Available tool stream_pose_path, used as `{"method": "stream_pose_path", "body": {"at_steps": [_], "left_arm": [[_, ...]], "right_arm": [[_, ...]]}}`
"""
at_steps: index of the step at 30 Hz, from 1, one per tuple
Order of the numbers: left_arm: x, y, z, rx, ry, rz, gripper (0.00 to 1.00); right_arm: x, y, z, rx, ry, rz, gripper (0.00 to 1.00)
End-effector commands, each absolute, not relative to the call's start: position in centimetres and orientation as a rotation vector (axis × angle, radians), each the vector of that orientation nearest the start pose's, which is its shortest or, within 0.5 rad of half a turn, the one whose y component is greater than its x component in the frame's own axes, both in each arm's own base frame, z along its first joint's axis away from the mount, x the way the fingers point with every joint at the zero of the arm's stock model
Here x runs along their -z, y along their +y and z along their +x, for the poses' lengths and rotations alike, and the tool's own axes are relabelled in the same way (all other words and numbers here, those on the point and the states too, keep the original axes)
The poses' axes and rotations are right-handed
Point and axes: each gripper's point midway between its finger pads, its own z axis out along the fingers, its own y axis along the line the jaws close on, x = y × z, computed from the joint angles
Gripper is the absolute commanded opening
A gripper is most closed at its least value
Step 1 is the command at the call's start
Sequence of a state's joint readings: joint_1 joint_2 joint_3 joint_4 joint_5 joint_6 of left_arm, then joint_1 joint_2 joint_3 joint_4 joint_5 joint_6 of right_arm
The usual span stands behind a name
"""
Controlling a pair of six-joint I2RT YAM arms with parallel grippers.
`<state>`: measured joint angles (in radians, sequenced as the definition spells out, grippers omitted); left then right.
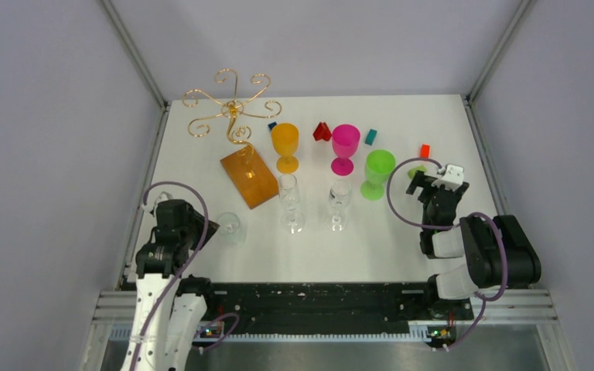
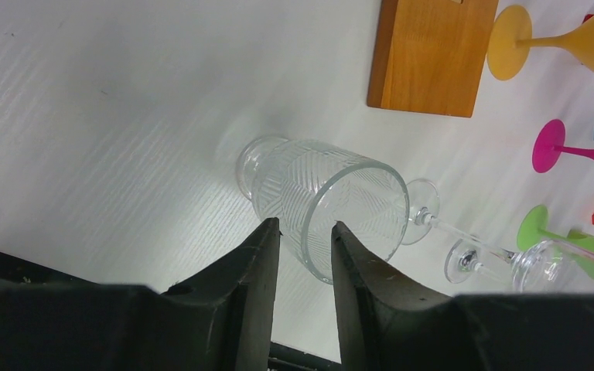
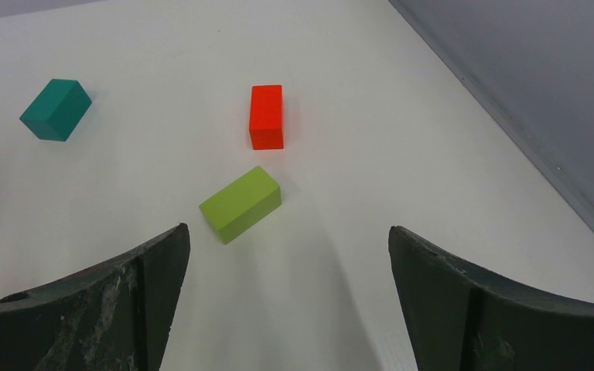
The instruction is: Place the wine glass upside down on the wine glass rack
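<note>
**Obs.** The clear cut-patterned wine glass (image 2: 317,185) was found upright on the white table (image 1: 387,247), near-left side, not yet lifted or inverted. The gold wire wine glass rack (image 1: 233,108) was set further back. Its orange-brown wooden base (image 2: 429,54) lay near the glass but not touching it.

**L gripper** (image 2: 305,228) was positioned at rim ht. One finger was seen outside the near wall and the other over the mouth, so the wall sat betw. the jaws. The gap was narrow. Whether the pads were actually pinching the wall could not be told. A rim-wall hold was judged to be intended because the bowl looked too wide to be spanned. It would prob. also allow a wrist roll for inversion.

**R gripper** (image 3: 288,229) was held wide open and empty at the far-right side, facing a lime-green block (image 3: 240,203) and a red block (image 3: 266,116). It was judged parked clear of the L arm's path to the rack.
</note>
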<state>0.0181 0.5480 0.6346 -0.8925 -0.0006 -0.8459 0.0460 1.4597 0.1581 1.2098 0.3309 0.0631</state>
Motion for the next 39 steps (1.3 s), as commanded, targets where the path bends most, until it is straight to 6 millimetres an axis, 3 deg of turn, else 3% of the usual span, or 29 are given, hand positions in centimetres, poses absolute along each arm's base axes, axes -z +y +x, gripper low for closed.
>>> {"method": "stream_pose_path", "body": {"at_steps": [1,7,23,32,39], "left_arm": [[-12.9,-2.6,18.7,0.387,2.174,-1.039,0.38],[-11.8,-3.4,19.0,0.452,2.176,-1.077,0.39],[-9.5,-3.1,20.1,0.43,2.177,-1.136,0.36],[-9.5,-3.1,20.2,0.438,2.164,-1.124,0.02],[-11.1,-3.1,20.0,0.455,2.129,-1.107,0.0]], "right_arm": [[-10.6,-3.4,35.8,0.171,1.592,0.259,0.99],[-10.6,-3.4,35.8,0.17,1.591,0.258,0.99],[-10.6,-3.4,35.8,0.171,1.591,0.258,0.99],[-10.6,-3.4,35.8,0.171,1.591,0.259,0.99],[-10.6,-3.4,35.8,0.171,1.591,0.258,0.99]]}}
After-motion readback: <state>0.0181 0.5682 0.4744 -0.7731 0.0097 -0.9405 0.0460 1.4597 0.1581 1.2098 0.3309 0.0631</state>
